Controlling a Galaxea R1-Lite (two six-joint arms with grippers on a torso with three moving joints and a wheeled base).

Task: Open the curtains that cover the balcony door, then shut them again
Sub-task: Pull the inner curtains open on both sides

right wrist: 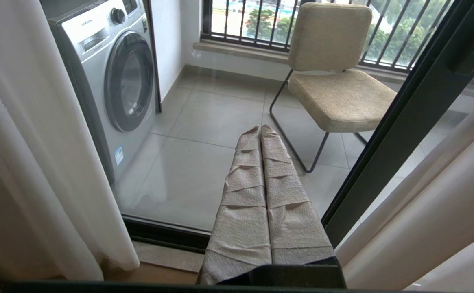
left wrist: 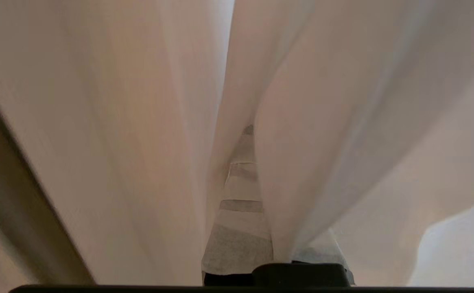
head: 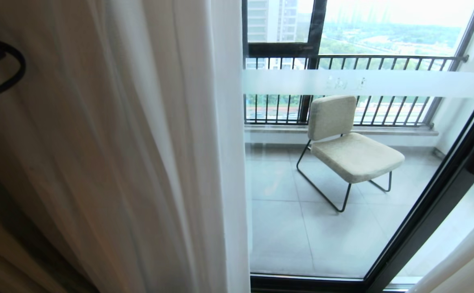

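1. Left gripper (left wrist: 247, 171) is buried among the curtains (head: 139, 162), fingers pressed together, seemingly pinching a fold.
2. Right gripper (right wrist: 261, 134), fingers together, hangs before the balcony door (head: 424, 211).
3. Glass mostly uncovered.

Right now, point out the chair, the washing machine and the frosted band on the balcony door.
chair (head: 357, 156): head view, on the seat cushion.
washing machine (right wrist: 129, 83): right wrist view, on the round door.
frosted band (head: 403, 83): head view, on its right half.
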